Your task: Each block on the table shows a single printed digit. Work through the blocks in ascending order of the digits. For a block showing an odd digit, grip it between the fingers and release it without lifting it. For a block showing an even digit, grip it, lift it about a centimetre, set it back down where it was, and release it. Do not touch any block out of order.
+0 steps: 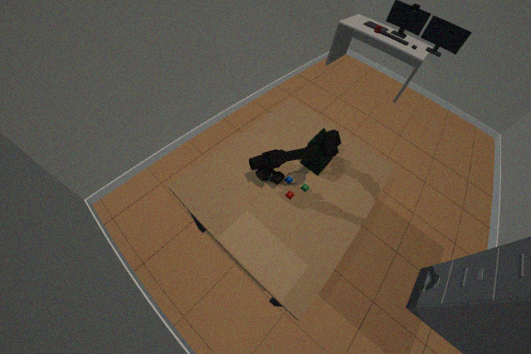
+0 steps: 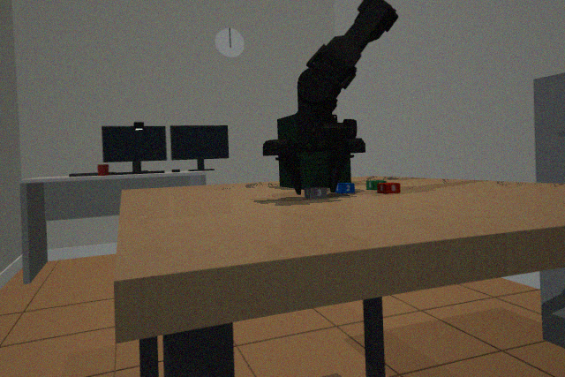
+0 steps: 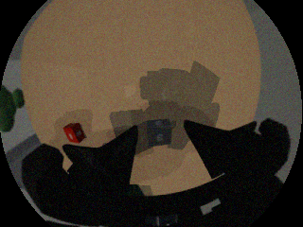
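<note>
The claw (image 1: 270, 177) (image 2: 316, 191) (image 3: 161, 125) is pointing down at the table (image 1: 257, 230) (image 2: 319, 227) (image 3: 142, 47), released, with its two fingers standing apart on either side of the gray block (image 2: 315, 192) (image 3: 159, 131). In the wrist view, strips of tabletop are showing between the block and each fingertip, so the claw is not grasping it. The gray block is sitting on the table, its printed digits too dim to read surely.

The blue block (image 1: 289, 179) (image 2: 345, 188) is resting just beside the claw. The green block (image 1: 304, 187) (image 2: 375, 184) and the red block (image 1: 289, 195) (image 2: 387, 187) (image 3: 74, 132) are lying farther out, near each other but apart. All three are sitting on the tabletop, outside the fingers.

The black arm (image 1: 295, 153) (image 2: 335, 57) is casting shadows across the wood. Behind it, a desk (image 1: 362, 20) (image 2: 123, 177) is standing by the wall, carrying two monitors.
</note>
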Tool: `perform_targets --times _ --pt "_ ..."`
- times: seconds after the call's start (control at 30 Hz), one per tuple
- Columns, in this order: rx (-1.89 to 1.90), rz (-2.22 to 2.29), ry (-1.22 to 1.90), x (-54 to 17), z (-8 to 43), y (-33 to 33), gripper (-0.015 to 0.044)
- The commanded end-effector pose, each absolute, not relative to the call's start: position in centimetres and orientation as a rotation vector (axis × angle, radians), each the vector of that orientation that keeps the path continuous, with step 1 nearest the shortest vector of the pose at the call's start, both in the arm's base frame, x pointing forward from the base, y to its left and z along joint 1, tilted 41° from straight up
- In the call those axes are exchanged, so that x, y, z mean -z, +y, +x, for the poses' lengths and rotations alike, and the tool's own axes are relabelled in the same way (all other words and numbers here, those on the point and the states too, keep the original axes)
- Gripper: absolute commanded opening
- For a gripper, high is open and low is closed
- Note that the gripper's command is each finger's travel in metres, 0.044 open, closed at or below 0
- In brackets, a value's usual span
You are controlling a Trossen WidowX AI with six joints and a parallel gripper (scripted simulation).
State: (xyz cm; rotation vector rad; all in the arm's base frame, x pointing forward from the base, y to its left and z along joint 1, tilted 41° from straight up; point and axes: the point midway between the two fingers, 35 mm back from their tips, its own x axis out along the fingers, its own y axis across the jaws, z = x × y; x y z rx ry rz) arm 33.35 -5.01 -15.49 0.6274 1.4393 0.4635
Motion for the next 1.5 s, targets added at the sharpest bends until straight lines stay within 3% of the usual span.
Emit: perform_targets --times 0.0,0.07,0.73,1.1,1.47 --pt "-0.461 0.635 1.439 15.5 33.4 -4.9 0.0164" --pt "-0.461 0.635 1.439 15.5 33.4 -4.9 0.012" --pt "-0.461 0.635 1.439 15.5 33.4 -4.9 0.012" --pt "-0.461 0.635 1.439 15.5 33.4 -4.9 0.04" --pt "-0.459 0.634 1.439 12.8 33.0 -7.3 0.04"
